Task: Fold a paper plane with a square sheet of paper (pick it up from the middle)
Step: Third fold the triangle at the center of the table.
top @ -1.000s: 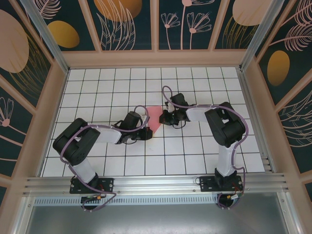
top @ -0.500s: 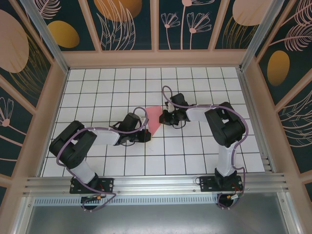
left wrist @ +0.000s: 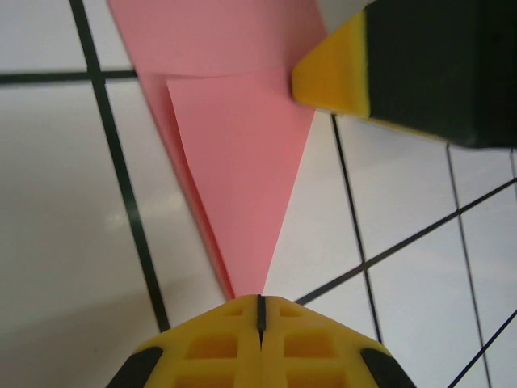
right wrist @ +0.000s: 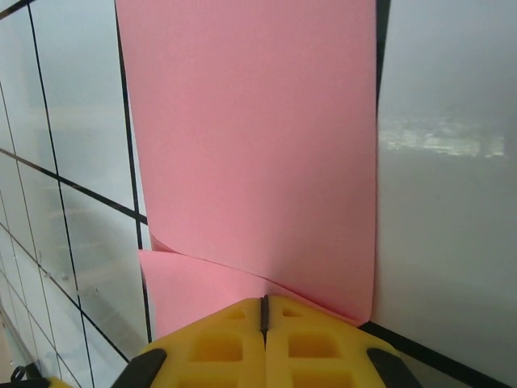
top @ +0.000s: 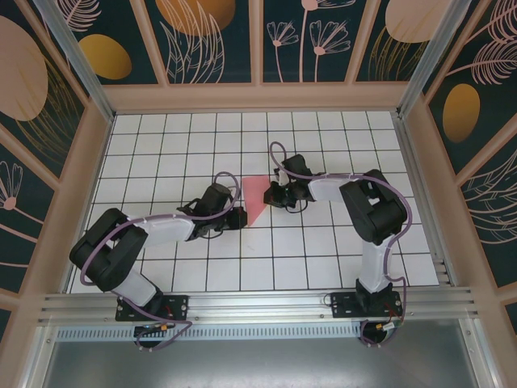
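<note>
Left hand (top: 237, 218): pads pressed together with no gap. In its wrist view the pointed tip of the paper meets the seam between them. I cannot tell whether the tip is pinched or only touched.
Paper (top: 254, 199): pink and partly folded, lying flat on the bench (top: 323, 267) between the two hands. It is a tapering wedge with a folded flap on top.
Long axis: far to near, with the wide end far and the point near, leaning a little left.
Right hand (top: 269, 195): pads closed together, resting at the right edge of the paper's wide part. A folded layer runs up to its tips, and no clear grip on it shows.
Key relation: the paper lies just right of the left hand and just left of the right hand. The left hand sits at the point and the right hand at the wide end, so both are equally close.
Next move, as a guess: the following crease would run along that far-near axis.
</note>
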Robot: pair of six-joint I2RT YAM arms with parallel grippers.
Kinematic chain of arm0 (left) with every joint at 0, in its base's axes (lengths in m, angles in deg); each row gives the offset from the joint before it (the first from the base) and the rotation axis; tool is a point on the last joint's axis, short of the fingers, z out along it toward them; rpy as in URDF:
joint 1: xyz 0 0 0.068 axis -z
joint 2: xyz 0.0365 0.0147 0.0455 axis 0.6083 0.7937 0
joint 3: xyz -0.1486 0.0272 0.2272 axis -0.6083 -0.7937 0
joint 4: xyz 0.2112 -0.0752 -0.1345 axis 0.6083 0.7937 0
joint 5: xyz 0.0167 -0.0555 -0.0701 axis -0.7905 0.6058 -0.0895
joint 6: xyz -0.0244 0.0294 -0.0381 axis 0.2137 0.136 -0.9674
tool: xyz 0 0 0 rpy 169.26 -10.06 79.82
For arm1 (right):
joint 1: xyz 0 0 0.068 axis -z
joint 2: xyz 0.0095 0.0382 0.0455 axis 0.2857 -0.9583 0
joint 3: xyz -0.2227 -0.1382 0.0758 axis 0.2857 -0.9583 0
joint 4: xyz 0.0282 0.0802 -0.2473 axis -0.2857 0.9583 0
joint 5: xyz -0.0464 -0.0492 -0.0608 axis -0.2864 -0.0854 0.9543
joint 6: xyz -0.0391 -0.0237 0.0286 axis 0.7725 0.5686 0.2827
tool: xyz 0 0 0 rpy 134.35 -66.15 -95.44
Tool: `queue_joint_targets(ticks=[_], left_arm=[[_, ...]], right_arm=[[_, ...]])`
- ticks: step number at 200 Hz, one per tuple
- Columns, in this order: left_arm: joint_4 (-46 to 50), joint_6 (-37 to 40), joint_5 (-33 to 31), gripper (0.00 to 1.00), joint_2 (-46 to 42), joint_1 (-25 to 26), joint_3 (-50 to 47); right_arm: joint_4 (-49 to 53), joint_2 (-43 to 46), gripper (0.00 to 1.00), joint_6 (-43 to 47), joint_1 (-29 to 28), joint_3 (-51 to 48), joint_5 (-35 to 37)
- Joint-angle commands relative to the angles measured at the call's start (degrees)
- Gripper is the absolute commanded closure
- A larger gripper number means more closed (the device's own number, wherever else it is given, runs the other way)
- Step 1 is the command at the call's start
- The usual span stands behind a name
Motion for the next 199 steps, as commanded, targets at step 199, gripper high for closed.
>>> queue_joint_targets(ticks=[199], left_arm=[[1.6,-4.6,-11.4,0.99,14.4,0.1,10.7]], right_arm=[[-1.0,4.2,0.61,-4.9,2.8,-2.4,1.0]])
